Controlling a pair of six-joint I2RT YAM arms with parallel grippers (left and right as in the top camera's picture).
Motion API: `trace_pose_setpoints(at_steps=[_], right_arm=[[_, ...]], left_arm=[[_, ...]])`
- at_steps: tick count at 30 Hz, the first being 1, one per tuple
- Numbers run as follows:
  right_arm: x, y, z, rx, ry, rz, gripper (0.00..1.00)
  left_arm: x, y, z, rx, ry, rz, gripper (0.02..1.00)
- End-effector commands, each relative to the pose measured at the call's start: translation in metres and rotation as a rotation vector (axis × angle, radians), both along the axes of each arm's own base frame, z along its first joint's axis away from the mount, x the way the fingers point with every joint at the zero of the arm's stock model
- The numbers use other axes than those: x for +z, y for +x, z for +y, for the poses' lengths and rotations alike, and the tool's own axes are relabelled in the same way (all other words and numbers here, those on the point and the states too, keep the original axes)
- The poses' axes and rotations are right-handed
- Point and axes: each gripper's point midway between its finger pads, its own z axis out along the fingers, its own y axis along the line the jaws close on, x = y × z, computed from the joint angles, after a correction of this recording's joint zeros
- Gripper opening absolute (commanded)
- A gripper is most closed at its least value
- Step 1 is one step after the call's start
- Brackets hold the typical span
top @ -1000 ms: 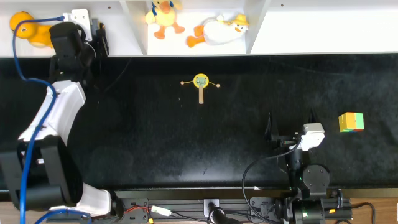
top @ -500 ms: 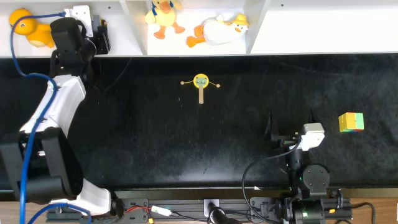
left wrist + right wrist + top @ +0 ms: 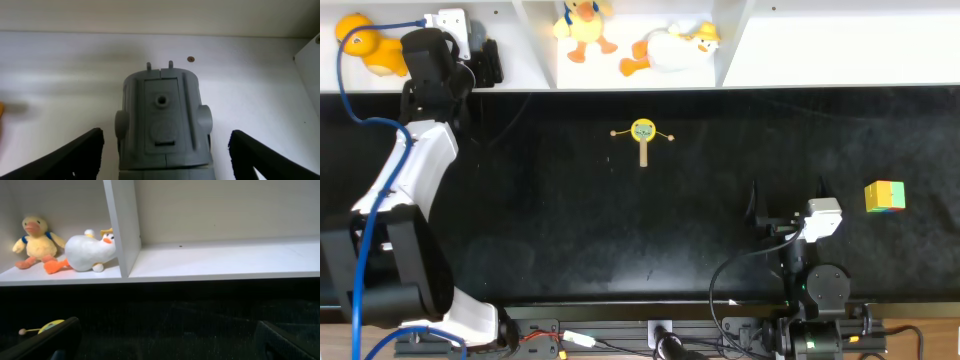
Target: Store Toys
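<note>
Shelf (image 3: 820,40): left end effector (image 3: 487,62) edged deeper, straddling grey robot toy (image 3: 162,120).

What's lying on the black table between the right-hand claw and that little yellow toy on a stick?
Nothing. In the top view, the stretch of black table between the right gripper and the yellow stick toy is bare.

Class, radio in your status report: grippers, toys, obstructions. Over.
Left gripper open astride grey robot toy in left shelf bay. Right gripper open over table. Yellow stick toy, colour cube on table. Nothing blocking.
</note>
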Motion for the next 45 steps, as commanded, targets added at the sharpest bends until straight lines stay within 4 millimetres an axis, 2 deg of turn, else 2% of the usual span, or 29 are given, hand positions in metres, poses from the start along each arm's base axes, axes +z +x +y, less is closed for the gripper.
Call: trace_pose_setpoints(at_steps=[1,10,18,22,28,35,45], right_arm=[[-0.004,0.0,-0.002,-0.011,-0.003,0.001,0.996],[-0.004,0.0,-0.002,-0.011,-0.003,0.001,0.993],[-0.004,0.0,-0.002,-0.011,-0.003,0.001,0.996],[-0.004,0.0,-0.002,-0.011,-0.003,0.001,0.996],[-0.004,0.0,-0.002,-0.011,-0.003,0.001,0.993],[-0.004,0.0,-0.002,-0.011,-0.003,0.001,0.996],[-0.004,0.0,-0.002,-0.011,-0.003,0.001,0.998]], left_arm=[[0.009,0.006,0.0,-0.006,-0.007,-0.02,0.847],[0.013,0.003,-0.002,-0.009,-0.008,-0.012,1.0],[0.042,-0.018,-0.007,-0.016,-0.008,-0.01,0.998],[0.05,-0.031,-0.016,-0.027,-0.008,0.012,0.998],[0.054,-0.053,-0.02,0.034,0.062,0.075,0.998],[0.075,-0.08,-0.035,0.043,0.059,0.085,0.996],[0.098,-0.142,-0.034,0.055,0.041,0.145,0.998]])
